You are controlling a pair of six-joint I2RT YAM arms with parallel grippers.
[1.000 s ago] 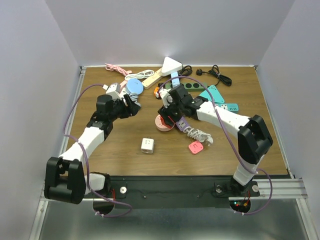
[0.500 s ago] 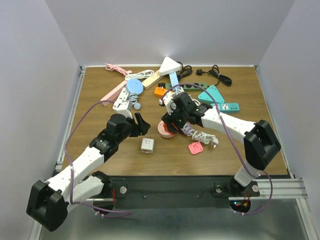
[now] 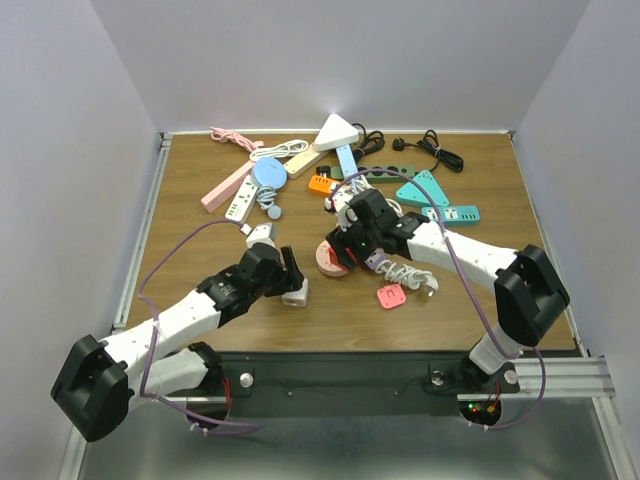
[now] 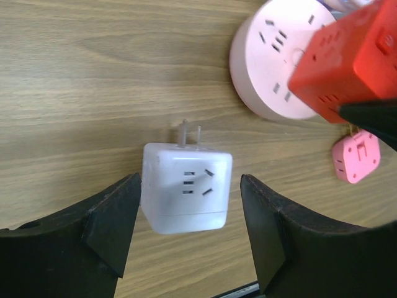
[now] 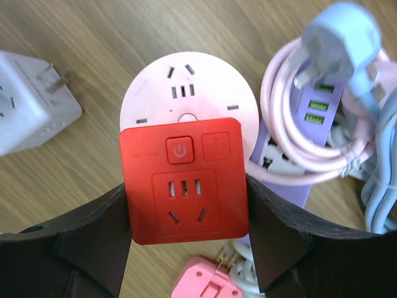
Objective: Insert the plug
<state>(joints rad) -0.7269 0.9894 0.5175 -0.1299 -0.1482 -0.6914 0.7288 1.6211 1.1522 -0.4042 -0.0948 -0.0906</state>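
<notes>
A white cube adapter (image 3: 294,291) lies on the table, its two prongs pointing at the round pink socket (image 3: 330,258). My left gripper (image 3: 288,276) is open, one finger on each side of the cube (image 4: 186,195), apart from it. My right gripper (image 5: 186,214) is shut on a red square adapter (image 5: 185,180) with a power button, held just above the pink socket (image 5: 186,90). The red adapter (image 4: 353,62) overlaps the socket's right side (image 4: 267,62) in the left wrist view. Its prongs are hidden. The cube also shows at the left edge of the right wrist view (image 5: 31,105).
A small pink plug (image 3: 391,295) lies right of the socket. A purple power strip wrapped in a pale coiled cable (image 5: 310,124) lies beside my right gripper. Several strips, adapters and cables, including an orange adapter (image 3: 320,183) and a teal strip (image 3: 425,190), crowd the back.
My left arm has swung from the back left down to the near middle and now straddles the white cube. My right gripper has shifted slightly with the red adapter over the pink socket.
</notes>
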